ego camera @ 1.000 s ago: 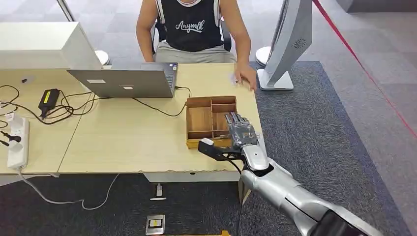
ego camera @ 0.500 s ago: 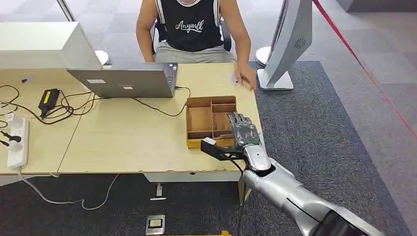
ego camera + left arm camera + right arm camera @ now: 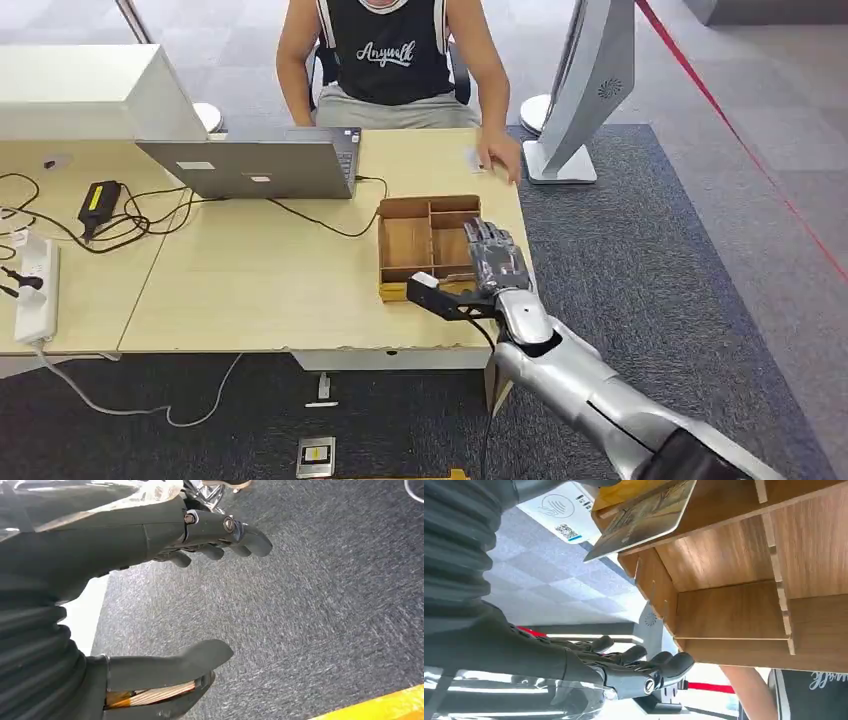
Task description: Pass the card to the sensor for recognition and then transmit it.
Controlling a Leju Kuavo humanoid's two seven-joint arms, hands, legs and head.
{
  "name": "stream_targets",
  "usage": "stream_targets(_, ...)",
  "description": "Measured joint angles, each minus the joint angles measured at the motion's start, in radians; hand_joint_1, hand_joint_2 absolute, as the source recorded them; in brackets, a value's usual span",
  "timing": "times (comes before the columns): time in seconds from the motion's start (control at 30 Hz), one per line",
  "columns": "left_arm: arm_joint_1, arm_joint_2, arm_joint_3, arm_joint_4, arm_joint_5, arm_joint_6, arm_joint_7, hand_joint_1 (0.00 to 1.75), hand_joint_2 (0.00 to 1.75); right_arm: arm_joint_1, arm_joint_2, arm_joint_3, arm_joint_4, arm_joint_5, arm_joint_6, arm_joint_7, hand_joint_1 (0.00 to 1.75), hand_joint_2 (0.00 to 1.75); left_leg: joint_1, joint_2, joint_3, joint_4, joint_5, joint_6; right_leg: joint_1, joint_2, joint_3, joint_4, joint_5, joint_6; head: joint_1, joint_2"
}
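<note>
Card point(image 3: 644, 517) sits in the tray's point(image 3: 400, 240) near-right compartment on the bench point(image 3: 250, 280); the right robot hand point(image 3: 495, 262) hovers over it, fingers apart, holding nothing. Pickup, scanning and handover all remain.

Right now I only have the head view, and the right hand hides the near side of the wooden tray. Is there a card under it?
Observer: Yes. The right wrist view shows a card leaning tilted inside the wooden tray.
Operator: Does the right hand have it?
Observer: No. The right hand has its fingers stretched out, with a gap to the card.
Operator: And the left hand?
Observer: The left hand hangs over grey carpet, thumb and fingers apart, holding nothing.
</note>
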Motion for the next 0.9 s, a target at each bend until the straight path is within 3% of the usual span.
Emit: stream_targets(0.9,0.000,0.000,0.000,0.000,0.000,0.001,0.003,0.00,1.75,0.002,0.016,0.003,0.011,-0.022,0.053,-0.028,0.00,1.75,0.000,0.000,0.000,0.000,0.000,0.000,0.000,0.000,0.000,0.000,0.000,0.000,0.000,0.000)
